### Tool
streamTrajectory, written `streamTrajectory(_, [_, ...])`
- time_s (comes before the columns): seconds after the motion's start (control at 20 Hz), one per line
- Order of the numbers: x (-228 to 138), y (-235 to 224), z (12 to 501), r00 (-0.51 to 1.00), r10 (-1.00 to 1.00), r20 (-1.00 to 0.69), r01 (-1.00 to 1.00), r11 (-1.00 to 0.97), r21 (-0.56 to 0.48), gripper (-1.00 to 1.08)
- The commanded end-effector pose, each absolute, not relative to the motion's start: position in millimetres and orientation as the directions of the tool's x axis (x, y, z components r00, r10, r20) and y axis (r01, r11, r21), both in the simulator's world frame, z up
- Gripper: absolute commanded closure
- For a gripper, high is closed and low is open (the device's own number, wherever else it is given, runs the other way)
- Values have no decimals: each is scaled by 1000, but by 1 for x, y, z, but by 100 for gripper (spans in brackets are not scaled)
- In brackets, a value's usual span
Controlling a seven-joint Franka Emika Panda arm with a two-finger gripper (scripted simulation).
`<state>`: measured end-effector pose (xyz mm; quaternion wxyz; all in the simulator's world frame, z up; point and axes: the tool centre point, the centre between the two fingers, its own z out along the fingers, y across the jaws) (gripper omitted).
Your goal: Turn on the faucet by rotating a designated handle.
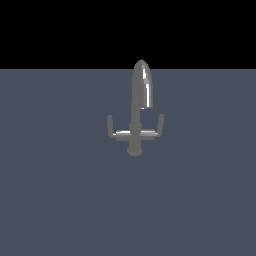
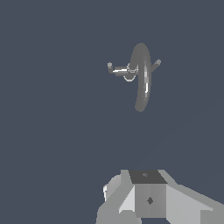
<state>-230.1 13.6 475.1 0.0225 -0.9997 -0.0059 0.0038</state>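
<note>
Faucet: the faucet (image 1: 135,131) stands alone on the flat grey surface (image 1: 55,200), with its arched spout (image 1: 142,85) rising from a round base and a crossbar carrying two upright pegs.
Handle: the pictures do not mark which peg is the designated one; I take the handle (image 1: 109,125) to be the peg on the exterior view's left, with its twin peg (image 1: 161,123) at the other end of the crossbar.
Gripper: only the body of the gripper (image 2: 146,197) shows in the wrist view; the fingers are out of sight, so I cannot tell how wide they stand, and nothing appears held.
Place relative to fingers: the faucet lies well ahead of the gripper, well apart, with no contact.
Step in hand: approach, as I judge it.
Doing it well: come in from the outer side of the chosen peg, clear of the spout, set a finger beside the peg's upper part, then push around the pivot.
Risk: catching the spout or twin.
</note>
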Motion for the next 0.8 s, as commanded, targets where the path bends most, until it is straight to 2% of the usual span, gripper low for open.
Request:
streamTrajectory(0.0, [-223, 9, 473, 1000, 1, -18, 0, -998, -67, 108])
streamTrajectory(0.75, [-150, -38, 436, 984, -98, -147, -141, -938, -316, 108])
